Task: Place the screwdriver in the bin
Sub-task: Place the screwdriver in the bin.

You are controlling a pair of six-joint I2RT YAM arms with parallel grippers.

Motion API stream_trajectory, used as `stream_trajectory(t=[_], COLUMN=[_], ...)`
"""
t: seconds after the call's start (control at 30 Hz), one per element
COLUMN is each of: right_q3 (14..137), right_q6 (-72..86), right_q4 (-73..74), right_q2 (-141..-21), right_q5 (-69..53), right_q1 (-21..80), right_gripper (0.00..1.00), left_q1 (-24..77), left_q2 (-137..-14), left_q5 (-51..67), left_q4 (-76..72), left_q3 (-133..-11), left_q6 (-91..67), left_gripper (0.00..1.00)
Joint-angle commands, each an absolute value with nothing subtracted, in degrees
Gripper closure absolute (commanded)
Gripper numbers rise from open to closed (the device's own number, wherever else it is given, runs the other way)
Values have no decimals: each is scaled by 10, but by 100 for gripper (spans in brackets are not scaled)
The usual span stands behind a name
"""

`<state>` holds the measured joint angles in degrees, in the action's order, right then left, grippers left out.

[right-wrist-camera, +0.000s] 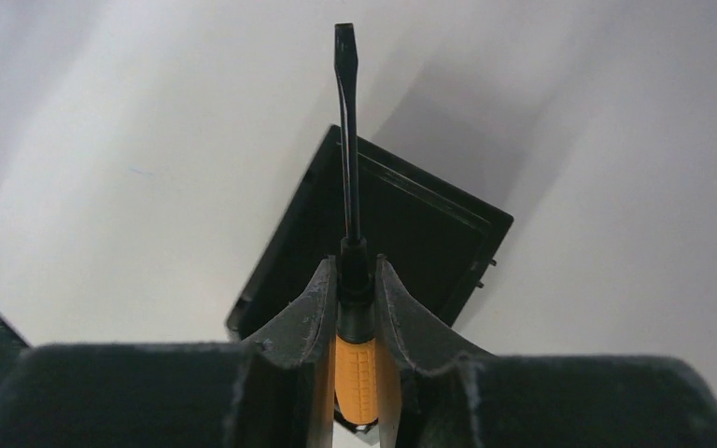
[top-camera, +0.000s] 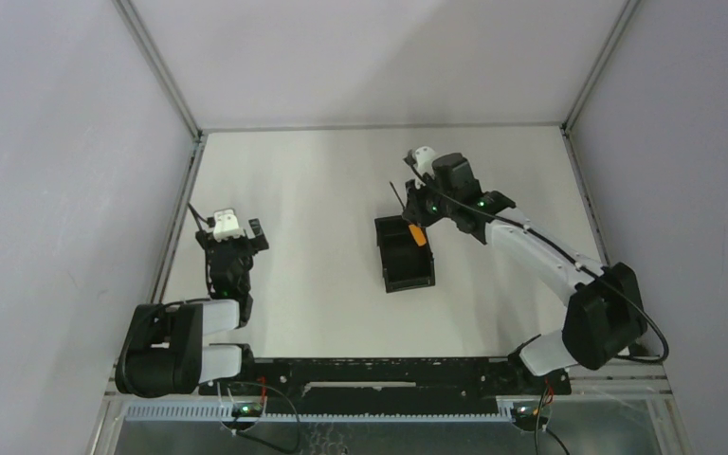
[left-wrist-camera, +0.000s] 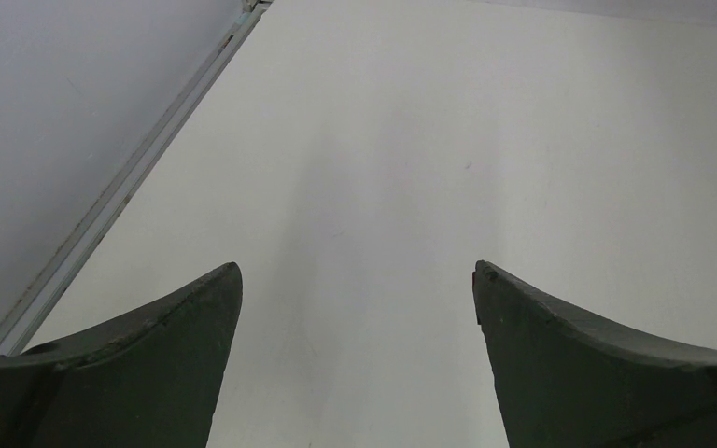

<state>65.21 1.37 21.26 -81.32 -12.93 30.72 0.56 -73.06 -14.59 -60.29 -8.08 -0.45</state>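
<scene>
My right gripper (top-camera: 418, 226) is shut on the screwdriver (right-wrist-camera: 355, 359). Its orange handle sits between the fingers (right-wrist-camera: 310, 308) and its thin black shaft points forward past them. In the top view the screwdriver (top-camera: 416, 234) hangs over the far right corner of the black open-top bin (top-camera: 405, 254), held above it. In the right wrist view the bin (right-wrist-camera: 425, 229) lies below the shaft. My left gripper (top-camera: 235, 237) is open and empty at the left side of the table, far from the bin; its wrist view (left-wrist-camera: 357, 280) shows only bare table between the fingers.
White table with a metal rail (top-camera: 182, 204) along the left edge and another (top-camera: 585, 194) on the right. Grey walls close the workspace on three sides. A black bar (top-camera: 379, 372) runs along the near edge between the arm bases.
</scene>
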Motion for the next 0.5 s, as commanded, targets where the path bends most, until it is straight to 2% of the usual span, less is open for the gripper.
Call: stream_trajectory(t=[0.0,0.47], right_q3=[667,656], right_q6=[-39,-66], right_q4=[215,197], right_q2=[-848,-966], right_q5=[-71,-40], right_q1=[329,360], right_gripper=[93,95], left_q1=[2,2], left_q2=[-722,-722], left_q5=[-140,-140], left_q4=[-616,-616], left_q3=[-105,-105], left_q6=[4,4], left_gripper=[2,2])
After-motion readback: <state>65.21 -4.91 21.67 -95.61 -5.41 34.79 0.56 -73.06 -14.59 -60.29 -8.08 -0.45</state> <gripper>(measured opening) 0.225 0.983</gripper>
